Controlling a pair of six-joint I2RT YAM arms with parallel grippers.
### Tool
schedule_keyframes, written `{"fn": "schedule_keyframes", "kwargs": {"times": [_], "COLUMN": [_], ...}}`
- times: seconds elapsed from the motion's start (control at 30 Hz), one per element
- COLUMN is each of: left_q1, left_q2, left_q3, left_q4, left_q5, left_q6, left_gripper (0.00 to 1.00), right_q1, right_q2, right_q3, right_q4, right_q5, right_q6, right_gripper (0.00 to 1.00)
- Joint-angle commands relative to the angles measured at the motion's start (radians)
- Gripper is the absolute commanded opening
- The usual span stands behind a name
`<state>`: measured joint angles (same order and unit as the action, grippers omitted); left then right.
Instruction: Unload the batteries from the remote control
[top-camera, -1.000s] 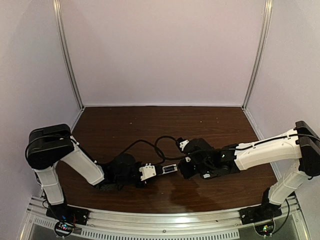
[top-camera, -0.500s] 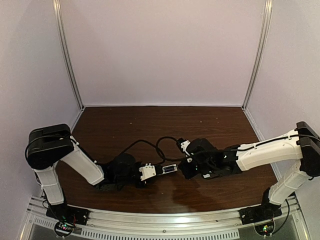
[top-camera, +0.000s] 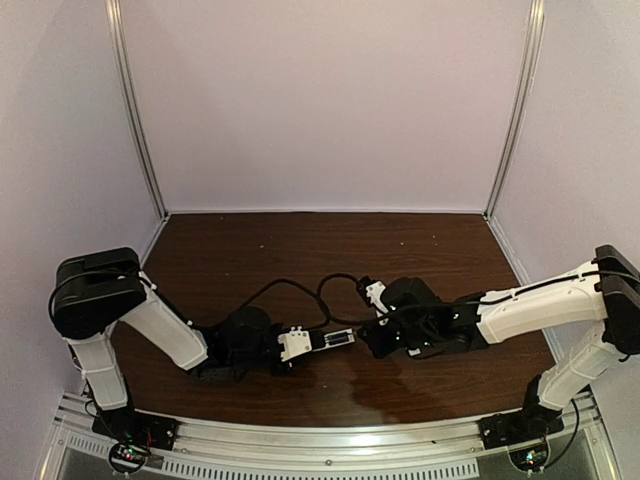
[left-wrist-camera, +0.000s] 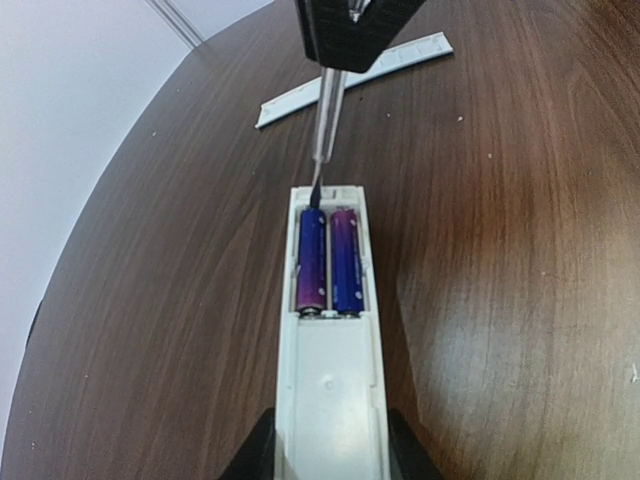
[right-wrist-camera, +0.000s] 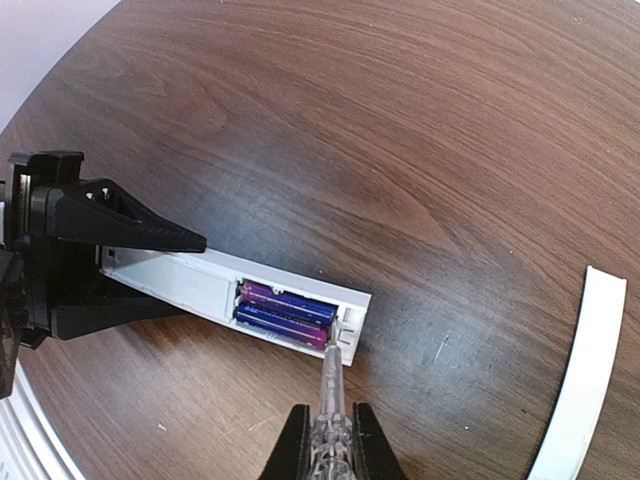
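The white remote control (left-wrist-camera: 330, 385) lies flat on the dark wood table with its battery bay open, and my left gripper (left-wrist-camera: 330, 452) is shut on its near end. Two blue-purple batteries (left-wrist-camera: 328, 262) sit side by side in the bay. My right gripper (right-wrist-camera: 328, 440) is shut on a clear-handled screwdriver (right-wrist-camera: 330, 395). The screwdriver's tip touches the end of one of the batteries (right-wrist-camera: 285, 312) at the bay's outer wall. In the top view the left gripper (top-camera: 297, 345) and the right gripper (top-camera: 372, 335) meet nose to nose over the remote control (top-camera: 338, 340).
A flat white cover strip (left-wrist-camera: 352, 68) lies on the table beyond the remote, behind my right gripper, and the cover strip (right-wrist-camera: 584, 372) also shows at the right edge of the right wrist view. A black cable (top-camera: 300, 290) loops behind the grippers. White walls enclose the table.
My right arm's wrist has drawn slightly to the right, with the screwdriver still at the bay. The left arm and the remote have not moved.
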<state>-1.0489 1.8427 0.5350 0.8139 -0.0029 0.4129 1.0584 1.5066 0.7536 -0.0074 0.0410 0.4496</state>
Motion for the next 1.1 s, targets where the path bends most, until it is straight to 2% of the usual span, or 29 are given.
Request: {"fn": "schedule_keyframes", "kwargs": {"times": [0.0,0.4,1.07], "left_q1": [-0.022,-0.022,-0.021], "left_q2": [-0.016,-0.019,-0.022], "left_q3": [0.007,0.001,-0.004], "left_q4": [0.017,0.030,0.036], "left_q5": [0.115,0.138,0.161], "left_q6": [0.011,0.004,0.001], "left_gripper": [0.00,0.00,0.00], "right_q1": [-0.002,-0.095,-0.167], "right_q2": [-0.009,-0.059,-0.049], "right_q3": [-0.046,-0.184,-0.288], "right_q4": [0.096,0.285,0.529], "right_q5": [-0.196,-0.406,-0.581], "right_q6": [-0.001,0.036,0.139], "right_gripper": [0.00,0.00,0.00]}}
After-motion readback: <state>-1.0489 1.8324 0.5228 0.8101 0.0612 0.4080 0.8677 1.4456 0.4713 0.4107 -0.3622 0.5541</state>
